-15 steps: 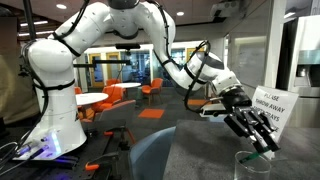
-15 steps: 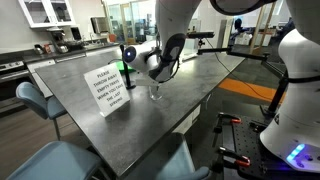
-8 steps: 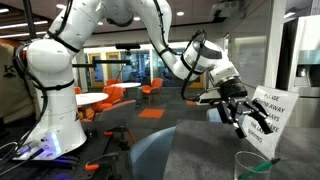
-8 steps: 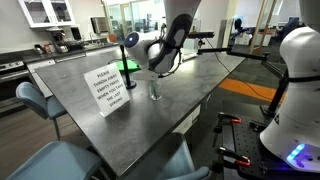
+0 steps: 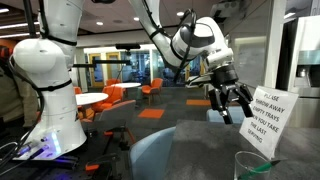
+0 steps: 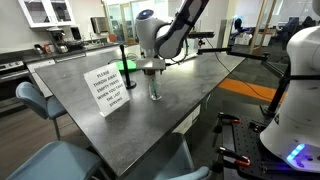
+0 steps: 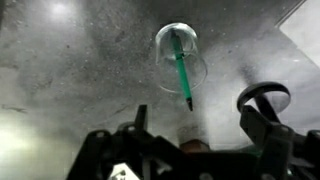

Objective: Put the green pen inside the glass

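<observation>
The glass [image 7: 180, 55] stands upright on the grey table, seen from above in the wrist view. The green pen [image 7: 183, 72] leans inside it, its dark tip poking over the rim toward the camera. In both exterior views the glass [image 5: 255, 166] [image 6: 154, 90] sits below my gripper, and the green pen [image 5: 271, 160] shows at its rim. My gripper [image 5: 228, 103] [image 6: 152, 68] [image 7: 200, 115] hangs open well above the glass, with nothing between its fingers [image 7: 140, 115].
A white printed sign [image 5: 266, 118] [image 6: 108, 88] stands on the table [image 6: 200, 85] close beside the glass. Blue chairs [image 6: 30, 100] [image 5: 150, 155] are at the table's edges. My own base [image 6: 295, 110] stands beside the table.
The jaws spread from partly closed to wide open and the gripper rose up and away from the glass. The pen stayed behind in the glass.
</observation>
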{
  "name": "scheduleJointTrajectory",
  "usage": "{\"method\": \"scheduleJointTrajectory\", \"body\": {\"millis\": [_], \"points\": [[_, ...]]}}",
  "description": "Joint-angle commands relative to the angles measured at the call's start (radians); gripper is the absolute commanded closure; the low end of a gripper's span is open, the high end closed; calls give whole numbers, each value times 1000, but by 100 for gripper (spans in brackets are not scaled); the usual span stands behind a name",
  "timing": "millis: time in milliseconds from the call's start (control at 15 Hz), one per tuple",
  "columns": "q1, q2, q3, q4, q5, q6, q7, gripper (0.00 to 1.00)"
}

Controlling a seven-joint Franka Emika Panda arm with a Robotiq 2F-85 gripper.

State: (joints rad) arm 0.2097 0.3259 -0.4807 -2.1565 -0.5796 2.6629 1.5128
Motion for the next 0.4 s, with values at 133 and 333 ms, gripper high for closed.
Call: {"method": "scheduleJointTrajectory", "body": {"millis": [133,333], "points": [[-168,-144,163,-108,125,6,-344,0],[-163,-181,136,-118,-14,-2,-287,0]]}}
